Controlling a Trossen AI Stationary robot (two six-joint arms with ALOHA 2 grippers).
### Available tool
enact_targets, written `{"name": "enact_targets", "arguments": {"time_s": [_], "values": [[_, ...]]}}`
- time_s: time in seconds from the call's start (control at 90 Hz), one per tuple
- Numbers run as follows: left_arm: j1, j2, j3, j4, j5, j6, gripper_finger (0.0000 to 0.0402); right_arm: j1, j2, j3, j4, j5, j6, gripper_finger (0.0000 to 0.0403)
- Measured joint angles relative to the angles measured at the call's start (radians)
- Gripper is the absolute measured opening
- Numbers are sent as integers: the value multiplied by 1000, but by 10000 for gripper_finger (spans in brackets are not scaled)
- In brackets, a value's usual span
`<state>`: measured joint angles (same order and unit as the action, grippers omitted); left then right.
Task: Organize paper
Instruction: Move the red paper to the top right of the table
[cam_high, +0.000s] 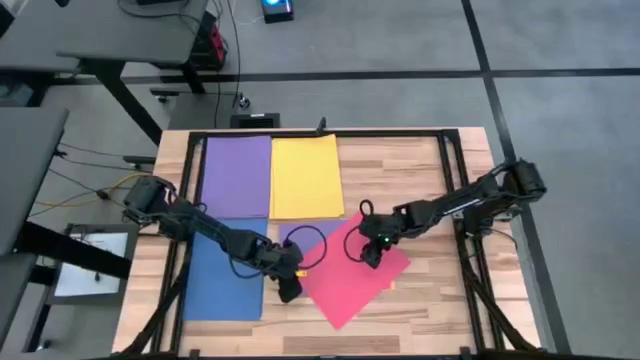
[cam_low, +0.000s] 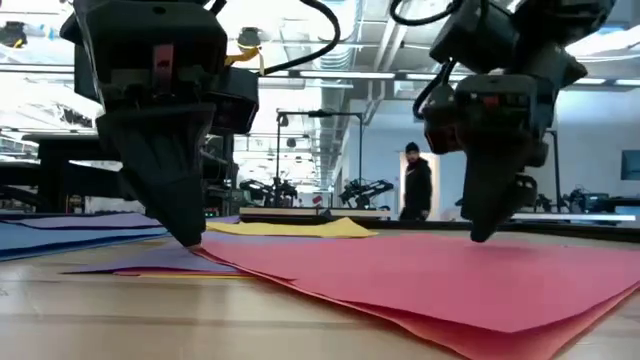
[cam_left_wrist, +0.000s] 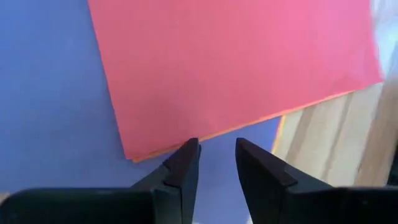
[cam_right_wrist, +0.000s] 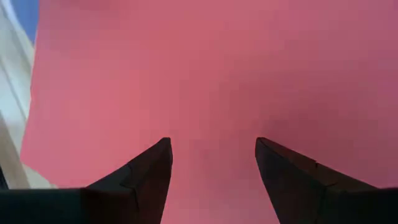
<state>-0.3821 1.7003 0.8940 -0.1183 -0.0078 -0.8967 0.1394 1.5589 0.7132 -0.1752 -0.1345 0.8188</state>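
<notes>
Here is the pale wooden plank worktop (cam_high: 420, 170) under a black frame, and sheets of plain coloured paper are spread across it. Beyond both hands, at the far side, lie a purple rectangular paper sheet (cam_high: 237, 176) and, just beside it, a yellow rectangular paper sheet (cam_high: 306, 176), flat and squared up edge to edge. Next to the left hand, on its outer side, lies a blue rectangular paper sheet (cam_high: 224, 276). Between the two hands sits the red-pink rectangular paper sheet (cam_high: 357, 270), skewed at an angle, with a thin orange-coral edge (cam_left_wrist: 249, 126) peeking out under it (a second sheet, by the look of it) and a further purple sheet (cam_left_wrist: 56, 112) beneath its corner.

The right hand (cam_high: 371, 257) is down over the red-pink sheet, its two dark fingers (cam_right_wrist: 146, 177) spread wide and released, gripping nothing; the low view puts its tip right at the paper. The left hand (cam_high: 289, 292) hangs at the sheet's near corner, fingers (cam_left_wrist: 183, 171) parted by a narrow gap, nothing between them.

Far back in the room, a person in dark clothes (cam_low: 416, 185) stands.
</notes>
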Motion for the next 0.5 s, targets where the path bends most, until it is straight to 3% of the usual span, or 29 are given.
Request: {"name": "enact_targets", "arguments": {"time_s": [0.5], "values": [[6,-6,0,-59,7,51,90,-29,-2,0,-32,0,67,218]]}}
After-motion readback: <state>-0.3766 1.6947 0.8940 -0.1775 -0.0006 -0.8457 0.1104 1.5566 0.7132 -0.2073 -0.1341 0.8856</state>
